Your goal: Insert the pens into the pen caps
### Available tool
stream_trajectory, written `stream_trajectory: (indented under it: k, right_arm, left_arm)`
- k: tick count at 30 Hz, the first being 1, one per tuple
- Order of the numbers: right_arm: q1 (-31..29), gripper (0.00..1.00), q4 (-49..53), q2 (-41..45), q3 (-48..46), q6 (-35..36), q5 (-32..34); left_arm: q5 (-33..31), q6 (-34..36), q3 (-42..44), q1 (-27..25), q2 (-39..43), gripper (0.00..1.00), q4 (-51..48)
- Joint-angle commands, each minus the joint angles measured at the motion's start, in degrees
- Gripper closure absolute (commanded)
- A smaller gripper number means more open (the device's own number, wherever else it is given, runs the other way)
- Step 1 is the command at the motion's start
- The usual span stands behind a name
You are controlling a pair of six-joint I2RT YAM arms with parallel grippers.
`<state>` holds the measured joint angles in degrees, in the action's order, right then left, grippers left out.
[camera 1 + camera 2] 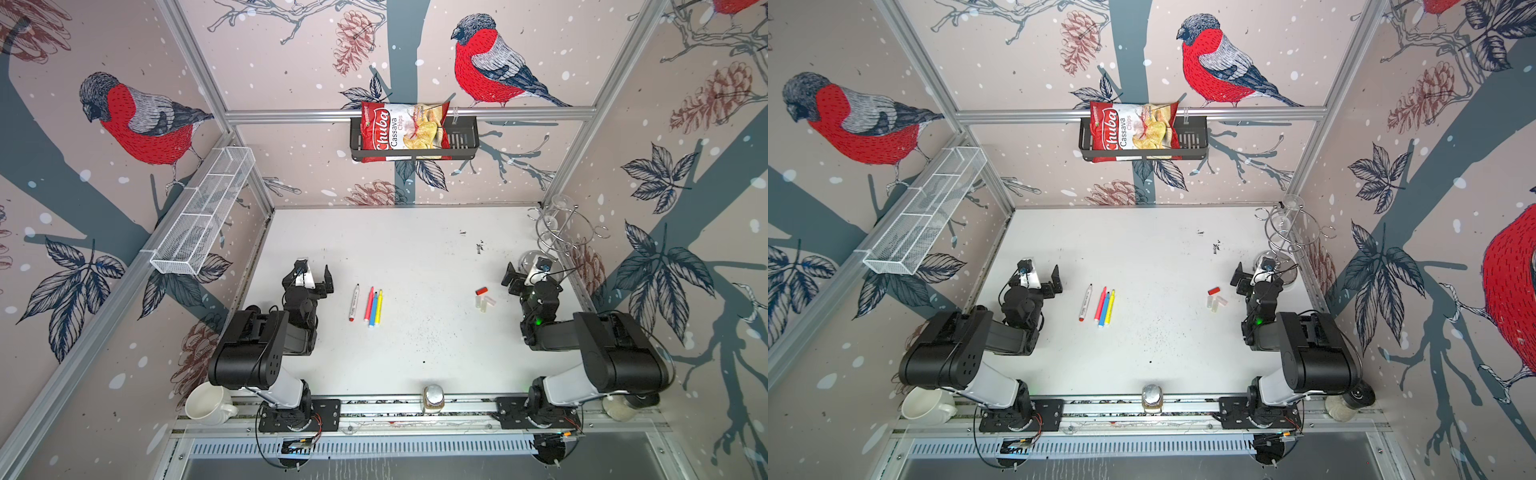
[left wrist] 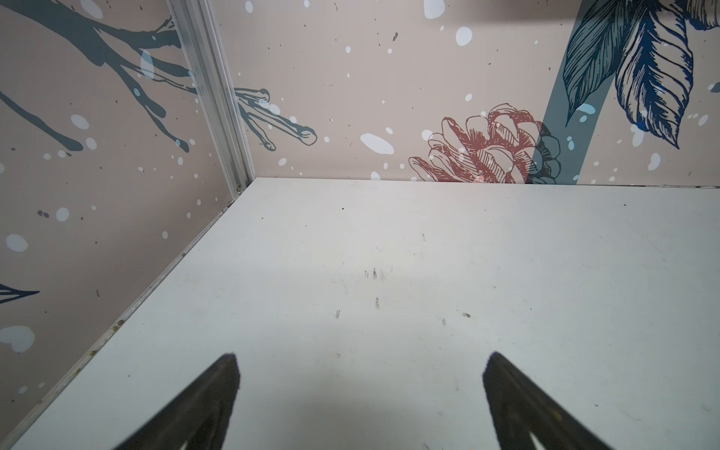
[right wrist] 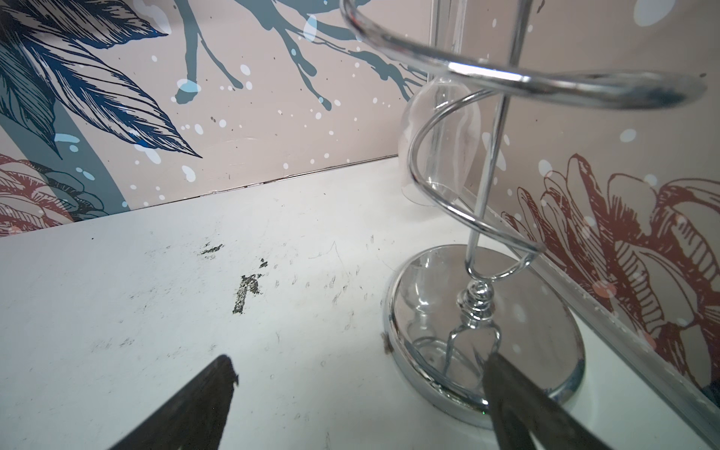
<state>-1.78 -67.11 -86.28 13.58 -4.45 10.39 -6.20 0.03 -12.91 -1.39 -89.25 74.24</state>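
Beyond the lidded jar [image 1: 433, 398] at the surface's [image 1: 415, 353] near edge, four uncapped pens [image 1: 374, 309] lie left of it and four pen caps [image 1: 484, 302] right of it, well apart. The left end effector [image 1: 314, 270] and right end effector [image 1: 525, 270] flank them, both released and empty. Capping appears unstarted; the next move calls for a careful pinch on one slim pen. Only the top views show the pens; the right wrist view faces a chrome glass rack [image 3: 537, 343].

White, pink-red, blue, yellow pens [image 1: 373, 311]; red and whitish pen caps [image 1: 481, 290]; bird-patterned walls [image 1: 270, 62].
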Motion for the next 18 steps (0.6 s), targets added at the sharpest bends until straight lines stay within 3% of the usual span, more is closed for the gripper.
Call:
stream_trajectory:
  k: [1,18]
  right_arm:
    - [0.0,0.01,-1.4,0.2,0.0,0.1,0.0]
    - [0.0,0.00,-1.2,0.2,0.1,0.1,-0.1]
  left_arm:
    - [-0.3,-0.3,-0.4,0.0,0.1,0.03,0.6]
    - [0.5,-0.5,-0.6,0.3,0.1,0.03,0.2]
